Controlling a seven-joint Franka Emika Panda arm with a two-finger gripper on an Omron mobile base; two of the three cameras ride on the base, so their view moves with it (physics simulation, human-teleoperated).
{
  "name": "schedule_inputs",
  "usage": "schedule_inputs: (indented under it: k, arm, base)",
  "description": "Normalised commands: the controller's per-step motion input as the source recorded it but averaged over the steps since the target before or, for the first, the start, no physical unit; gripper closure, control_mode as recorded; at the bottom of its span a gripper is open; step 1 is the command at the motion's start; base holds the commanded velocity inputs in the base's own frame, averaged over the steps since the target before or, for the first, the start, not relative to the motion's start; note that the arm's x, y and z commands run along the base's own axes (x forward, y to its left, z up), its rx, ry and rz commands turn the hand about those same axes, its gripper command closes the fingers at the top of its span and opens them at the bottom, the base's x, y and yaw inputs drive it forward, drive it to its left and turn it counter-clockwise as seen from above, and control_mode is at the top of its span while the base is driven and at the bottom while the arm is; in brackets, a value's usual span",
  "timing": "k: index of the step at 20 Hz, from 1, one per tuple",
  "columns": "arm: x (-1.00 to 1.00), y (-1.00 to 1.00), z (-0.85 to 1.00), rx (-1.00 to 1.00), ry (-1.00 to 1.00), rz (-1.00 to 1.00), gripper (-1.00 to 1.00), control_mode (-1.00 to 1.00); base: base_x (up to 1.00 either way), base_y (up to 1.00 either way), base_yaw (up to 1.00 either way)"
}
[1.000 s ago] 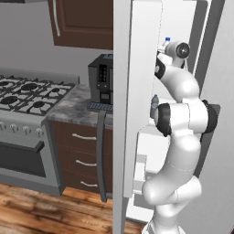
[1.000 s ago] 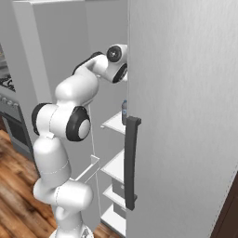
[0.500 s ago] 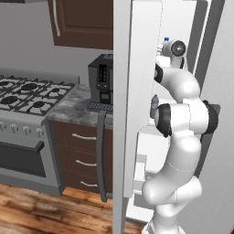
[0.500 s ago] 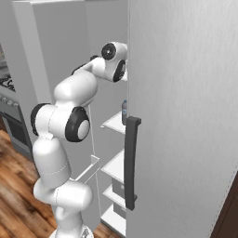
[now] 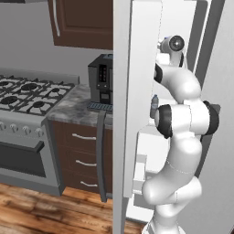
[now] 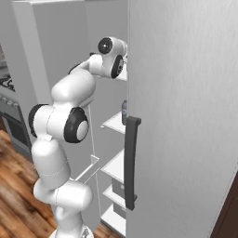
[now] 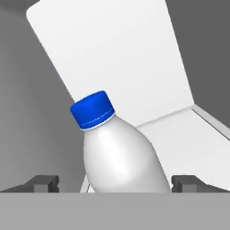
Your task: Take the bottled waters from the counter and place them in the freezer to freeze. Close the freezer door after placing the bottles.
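Note:
In the hand view a milky white bottled water [image 7: 119, 157] with a blue cap stands on a white freezer shelf [image 7: 202, 143]. It sits between the fingertips [image 7: 42, 183] of my open gripper [image 7: 115, 182], with a gap on each side. The clear greyish bottled water [image 5: 154, 106] [image 6: 124, 111] stands on a lower freezer shelf. My arm reaches high into the freezer [image 5: 194, 18]. The freezer door [image 5: 137, 91] [image 6: 42, 51] is swung wide open. The counter [image 5: 73, 107] lies to the left.
A black coffee machine [image 5: 101, 80] stands on the counter beside the open door. The gas stove [image 5: 27, 91] is further left. The closed fridge door [image 6: 186, 116] with its dark handle [image 6: 130, 162] fills the right side. Brown drawers [image 5: 77, 155] sit under the counter.
The hand has edged slightly up and back from the freezer's depth. Its jaws stay open and the white bottle stays on the shelf.

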Motion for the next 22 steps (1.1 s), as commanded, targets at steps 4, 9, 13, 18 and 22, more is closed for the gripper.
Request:
schedule_inputs:
  k: [4,9,13,18,22]
  arm:
    - [-0.09,0.0,0.22,0.25,0.0,-0.03,-1.0,-1.0]
    - [-0.18,0.0,0.0,0.03,-0.01,-0.02,-1.0,-1.0]
    - [-0.34,0.0,0.13,0.04,-0.03,0.0,-1.0,-1.0]
    - [-0.53,0.0,0.23,0.13,-0.03,0.0,-1.0,-1.0]
    - [-0.64,0.01,0.28,0.06,-0.04,0.0,-1.0,-1.0]
  base:
    - [0.0,0.0,0.0]
    - [0.0,0.0,0.0]
    - [0.0,0.0,0.0]
    - [0.0,0.0,0.0]
    - [0.0,0.0,0.0]
